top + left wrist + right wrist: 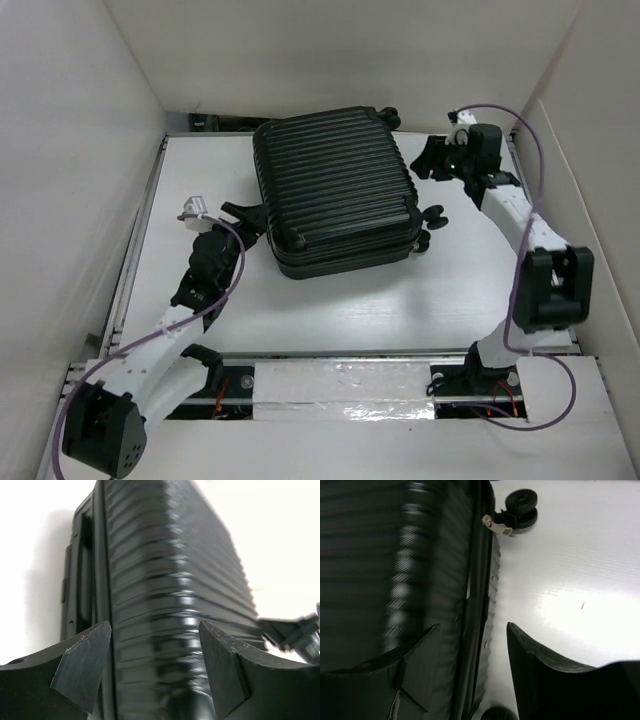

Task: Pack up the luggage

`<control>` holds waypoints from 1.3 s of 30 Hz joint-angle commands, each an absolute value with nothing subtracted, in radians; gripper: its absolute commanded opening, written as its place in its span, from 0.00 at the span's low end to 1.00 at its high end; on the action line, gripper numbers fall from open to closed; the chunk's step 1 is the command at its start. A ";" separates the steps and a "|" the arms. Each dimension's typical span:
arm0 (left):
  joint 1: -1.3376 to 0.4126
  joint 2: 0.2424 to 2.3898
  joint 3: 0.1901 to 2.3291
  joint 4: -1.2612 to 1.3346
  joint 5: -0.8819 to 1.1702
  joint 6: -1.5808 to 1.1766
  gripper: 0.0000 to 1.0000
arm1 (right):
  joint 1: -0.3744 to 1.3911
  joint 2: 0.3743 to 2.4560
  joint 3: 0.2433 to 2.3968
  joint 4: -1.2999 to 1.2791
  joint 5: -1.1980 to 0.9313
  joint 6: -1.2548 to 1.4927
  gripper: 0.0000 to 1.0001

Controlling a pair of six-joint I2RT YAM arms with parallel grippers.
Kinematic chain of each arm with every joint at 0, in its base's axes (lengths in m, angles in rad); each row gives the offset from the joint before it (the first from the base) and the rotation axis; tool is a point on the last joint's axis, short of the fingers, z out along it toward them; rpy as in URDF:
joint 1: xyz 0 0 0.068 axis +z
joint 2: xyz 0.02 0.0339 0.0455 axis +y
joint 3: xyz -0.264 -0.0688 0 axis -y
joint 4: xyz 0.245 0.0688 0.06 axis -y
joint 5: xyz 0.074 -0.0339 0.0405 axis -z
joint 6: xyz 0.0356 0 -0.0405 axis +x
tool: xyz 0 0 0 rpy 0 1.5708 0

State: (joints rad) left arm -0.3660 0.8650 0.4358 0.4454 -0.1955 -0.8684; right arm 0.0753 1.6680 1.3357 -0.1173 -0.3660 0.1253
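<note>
the luggage (335, 190) lies shut and flat on the white table (380, 310), toward the far side. the left gripper (238, 213) faces its left edge, jaws wide, holding nothing. the right gripper (428, 160) is just off the middle of its right side, jaws parted, gripping nothing.

Top external looks down from high behind over the whole table (420, 300). Both wrist cams sit point-blank at the luggage (335, 190), one per side; all three views share it.
</note>
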 commanded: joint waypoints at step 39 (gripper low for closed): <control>-0.255 0.974 0.269 0.621 0.101 -0.865 0.42 | 0.133 1.041 0.311 0.649 -0.482 0.143 0.41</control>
State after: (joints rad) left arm -0.2512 0.9997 0.2703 0.5495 0.0528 -0.8726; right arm 0.1360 1.0187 0.2687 0.5163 -0.4385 0.1730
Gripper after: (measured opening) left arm 0.421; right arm 0.414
